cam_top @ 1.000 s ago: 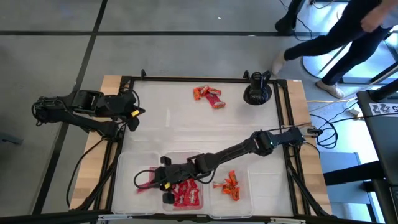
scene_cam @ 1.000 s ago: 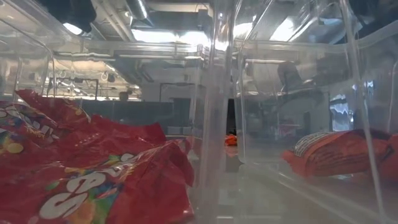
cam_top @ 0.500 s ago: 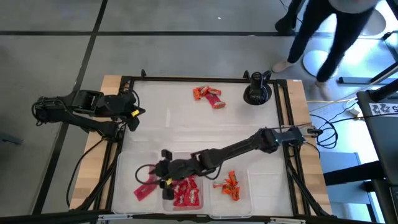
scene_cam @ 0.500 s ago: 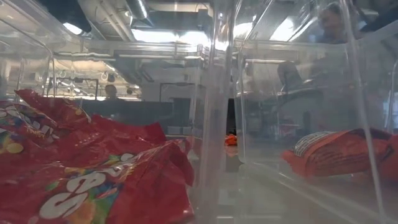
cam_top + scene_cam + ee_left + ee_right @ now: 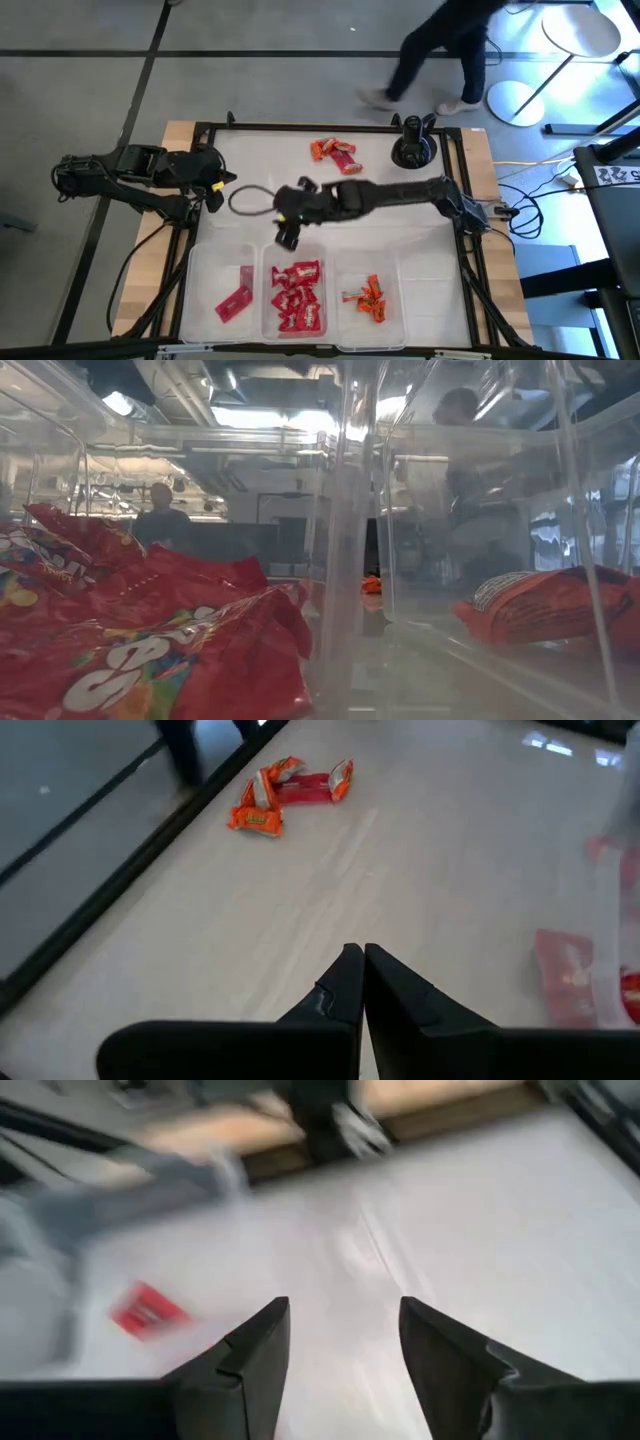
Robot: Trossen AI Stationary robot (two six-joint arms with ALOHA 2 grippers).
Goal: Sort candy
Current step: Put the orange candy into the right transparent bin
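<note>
Three clear bins stand along the near edge. The left bin [image 5: 215, 262] holds a flat red bar [image 5: 235, 302], the middle one red packets [image 5: 298, 300], and the right one orange pieces [image 5: 368, 298]. A few loose candies [image 5: 335, 153] lie on the table near the far edge, also seen as loose candies [image 5: 290, 790] in the left wrist view. My right gripper [image 5: 286, 236] hovers open over the table just beyond the bins, with nothing between its fingers [image 5: 255, 1345]. My left gripper [image 5: 362, 965] waits shut at the table's left edge.
A black stand [image 5: 412, 148] sits at the far right of the table. A cable loop [image 5: 250, 200] hangs by my right wrist. A person [image 5: 440, 45] walks past beyond the far edge. The low view looks through bin walls at red packets [image 5: 150, 650] and an orange packet [image 5: 540, 605].
My right gripper has let go of the flat red bar, which now lies in the left bin. The gripper has then risen out of the bin and swung toward the far edge and the table's middle, tipping up as it went.
</note>
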